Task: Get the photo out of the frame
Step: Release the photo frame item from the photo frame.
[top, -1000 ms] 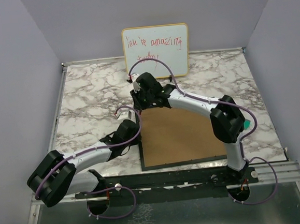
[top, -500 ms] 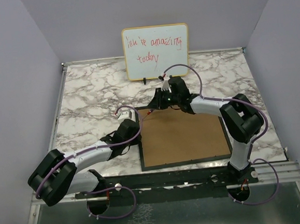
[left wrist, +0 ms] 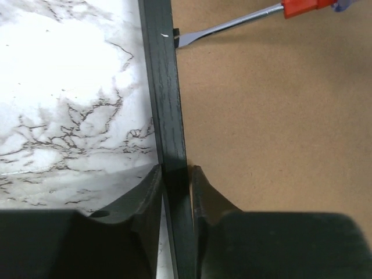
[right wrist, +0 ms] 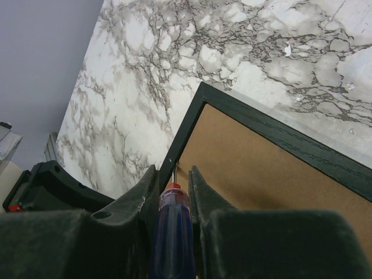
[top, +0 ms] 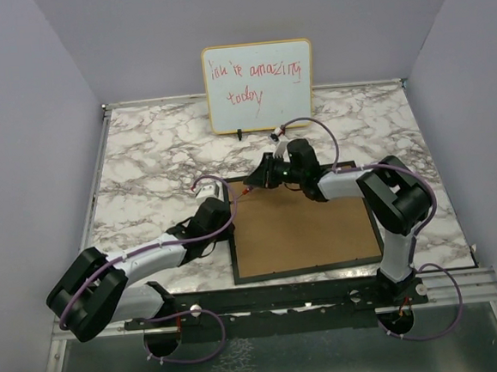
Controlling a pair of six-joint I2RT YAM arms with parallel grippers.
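The black frame lies face down on the marble table, its brown fibreboard back up. The photo is hidden under the back. My left gripper is shut on the frame's left rail; it also shows in the top view. My right gripper is shut on a blue-and-red screwdriver, near the frame's far left corner. The screwdriver's flat tip touches the inner edge of the left rail, at a small tab. The shaft lies low over the back panel.
A wood-edged whiteboard with red handwriting stands at the back of the table. Grey walls close in on both sides. A metal rail runs along the near edge by the arm bases.
My right arm shifted a little to the right, turned its gripper and lowered slightly, bringing the screwdriver tip to the far left corner of the frame. My left arm has not moved.
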